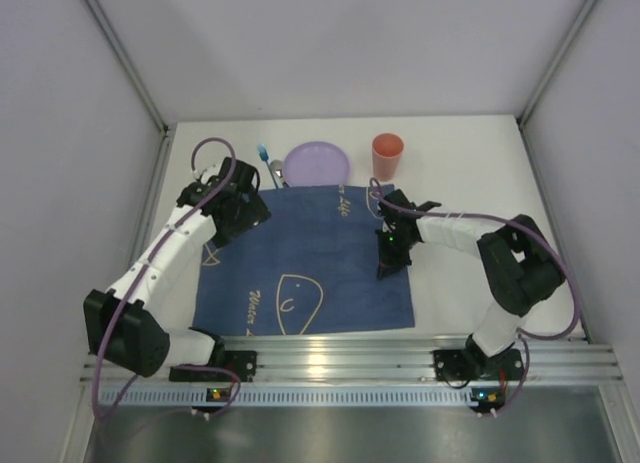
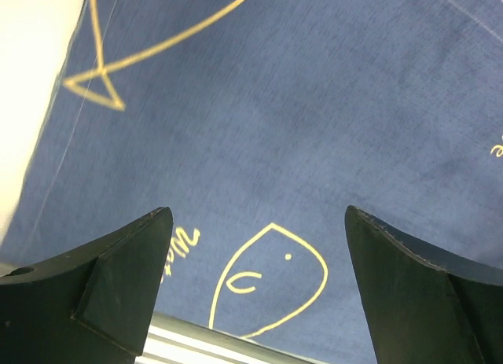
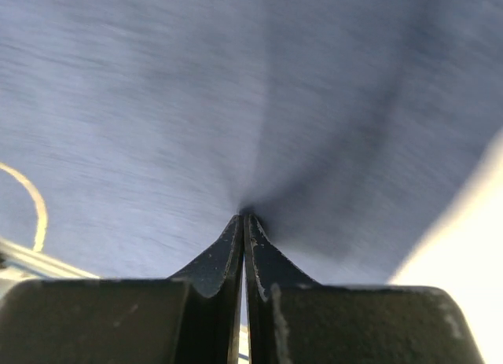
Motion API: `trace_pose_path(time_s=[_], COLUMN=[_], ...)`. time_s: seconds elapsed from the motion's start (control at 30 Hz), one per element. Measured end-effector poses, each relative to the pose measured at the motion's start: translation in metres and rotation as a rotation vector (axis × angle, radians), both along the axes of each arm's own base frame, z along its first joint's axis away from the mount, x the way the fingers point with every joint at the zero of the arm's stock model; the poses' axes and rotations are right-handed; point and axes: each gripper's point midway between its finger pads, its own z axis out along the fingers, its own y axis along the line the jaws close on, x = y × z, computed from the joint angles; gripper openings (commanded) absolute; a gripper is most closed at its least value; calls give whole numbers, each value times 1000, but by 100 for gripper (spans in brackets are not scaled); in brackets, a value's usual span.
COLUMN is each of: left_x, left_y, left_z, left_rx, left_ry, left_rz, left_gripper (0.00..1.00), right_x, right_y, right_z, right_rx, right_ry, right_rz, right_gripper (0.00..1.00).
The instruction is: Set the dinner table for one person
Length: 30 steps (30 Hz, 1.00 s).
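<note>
The dinner table (image 1: 455, 283) is the big white top that fills the whole work space. Its silver rail (image 1: 340, 358) runs along the near edge, where both arms are bolted. A blue cloth (image 1: 300, 253) with pale yellow line drawings lies flat on the middle of the table. At the far edge of the cloth stands a purple plate (image 1: 317, 165), which reaches a little under the cloth's border. A thin light-blue item (image 1: 267, 165) lies just to the left of the plate, and an orange cup (image 1: 387, 155) stands upright to its right, on the bare white top.

The left gripper (image 1: 245, 215) hangs over the far left corner of the cloth. Its fingers (image 2: 134, 270) stand wide apart and hold nothing. Between them the wrist view shows the cloth (image 2: 299, 128) and a drawn fish.

The right gripper (image 1: 388, 269) is down at the right edge of the cloth. Its fingers (image 3: 224, 258) are pressed fully together, and the cloth (image 3: 157, 104) puckers into creases that meet at their tips. It seems that they pinch a small fold of it, though this view is blurred.
</note>
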Motion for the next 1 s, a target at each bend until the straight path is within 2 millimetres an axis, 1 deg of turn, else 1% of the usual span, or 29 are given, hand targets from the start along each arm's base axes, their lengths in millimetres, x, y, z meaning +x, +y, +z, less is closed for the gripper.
trace_pose_path(time_s=[0.03, 0.1, 0.27, 0.33, 0.37, 0.4, 0.43, 0.5, 0.53, 0.57, 0.6, 0.67, 0.73, 0.9, 1.0], left_x=[5, 21, 74, 101, 121, 137, 152, 177, 187, 197, 204, 218, 226, 232, 239], left_y=[-2, -8, -35, -49, -59, -68, -76, -88, -93, -97, -99, -102, -100, -84, -79], left_z=[-1, -3, -7, -12, -14, -17, -22, -31, -37, -42, -46, -54, -61, -80, -92], left_rx=[6, 5, -20, -34, -46, -60, -67, -77, -78, -78, -79, -77, -76, -81, -88], left_ry=[5, -1, -46, -52, -68, -81, -87, -97, -95, -95, -94, -92, -86, -49, -37], left_rz=[-10, -32, -116, -150, -170, -185, -199, -221, -231, -241, -246, -251, -252, -229, -217], left_gripper=[96, 95, 95, 95, 95, 95, 95, 94, 94, 94, 94, 93, 92, 91, 90], right_x=[-1, -5, -12, -12, -10, -5, 1, 14, 22, 27, 30, 34, 35, 37, 37], right_y=[-10, -22, -26, -27, -27, -25, -24, -21, -21, -21, -23, -29, -41, -72, -89], right_z=[0, 2, 11, 21, 28, 40, 50, 77, 92, 106, 116, 130, 136, 135, 125], right_rx=[-23, -54, -61, -59, -55, -49, -45, -27, -17, -11, -7, -9, -24, -67, -97], right_ry=[-2, 2, 5, -6, -20, -45, -74, -149, -193, -230, -258, -292, -303, -281, -256], right_rz=[-16, -29, -27, -26, -23, -21, -22, -19, -20, -21, -25, -35, -59, -125, -149], right_gripper=[0, 0, 0, 0, 4, 21, 31, 44, 53, 55, 56, 56, 56, 54, 51])
